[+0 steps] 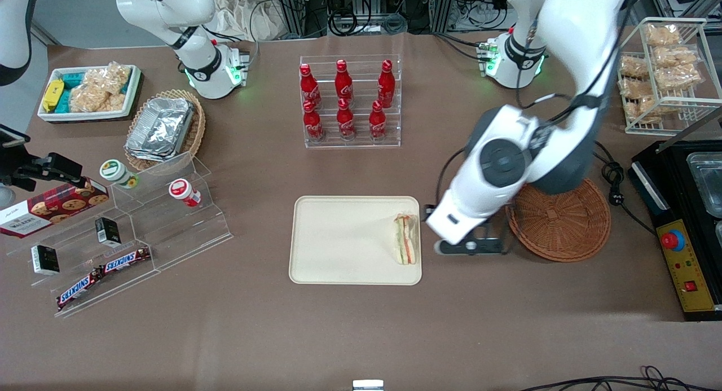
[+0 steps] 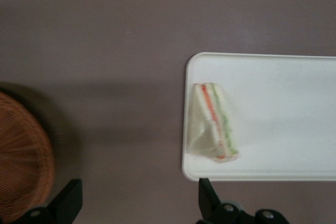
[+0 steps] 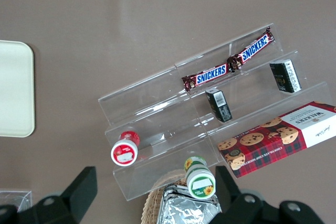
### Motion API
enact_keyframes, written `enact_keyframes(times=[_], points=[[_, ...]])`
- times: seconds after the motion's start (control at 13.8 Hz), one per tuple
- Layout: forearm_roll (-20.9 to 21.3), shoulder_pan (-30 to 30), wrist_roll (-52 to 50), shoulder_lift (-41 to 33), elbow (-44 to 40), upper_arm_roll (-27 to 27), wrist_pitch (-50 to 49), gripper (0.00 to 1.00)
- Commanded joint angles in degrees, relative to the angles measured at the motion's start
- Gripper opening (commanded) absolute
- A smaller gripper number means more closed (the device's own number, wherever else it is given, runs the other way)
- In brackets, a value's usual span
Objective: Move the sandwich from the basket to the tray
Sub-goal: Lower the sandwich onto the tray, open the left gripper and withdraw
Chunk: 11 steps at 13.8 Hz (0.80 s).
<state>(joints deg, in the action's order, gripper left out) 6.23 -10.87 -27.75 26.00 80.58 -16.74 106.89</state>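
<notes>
The gripper [image 2: 139, 203] is held spread and empty above bare table between basket [image 1: 559, 220] and tray [image 1: 338, 238]; the sandwich [image 2: 214, 122] seemingly lies just inside the tray's near rim.

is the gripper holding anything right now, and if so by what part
Nothing is held. The gripper is open over bare table between the basket and the tray; the sandwich lies on the tray, apart from it.

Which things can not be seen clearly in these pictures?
- Basket: front view, the working arm covers its edge nearest the tray; cut off at the frame edge in the left wrist view.
- Gripper: open above bare table; only fingertips show.
- Sandwich: filling type too small to tell.
</notes>
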Motion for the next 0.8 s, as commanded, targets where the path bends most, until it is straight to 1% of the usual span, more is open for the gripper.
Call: enact_keyframes(times=[0.0, 0.14, 0.22, 0.36, 0.58, 0.72], points=[[-0.79, 6.28, 7.95, -7.09, 2.48, -0.31, -6.31, 0.99], [-1.13, 10.67, 9.38, -10.87, 2.65, -0.31, -10.28, 1.00], [-0.44, 12.26, 9.82, -12.97, 2.83, -0.13, -11.43, 1.00], [-0.52, 16.21, 10.43, -15.27, 3.62, -0.22, -12.40, 1.00], [-0.17, 17.80, 19.64, -18.09, 4.24, -0.04, -15.13, 1.00], [-0.78, 19.31, 20.28, -18.27, 4.32, -0.22, -15.22, 1.00]])
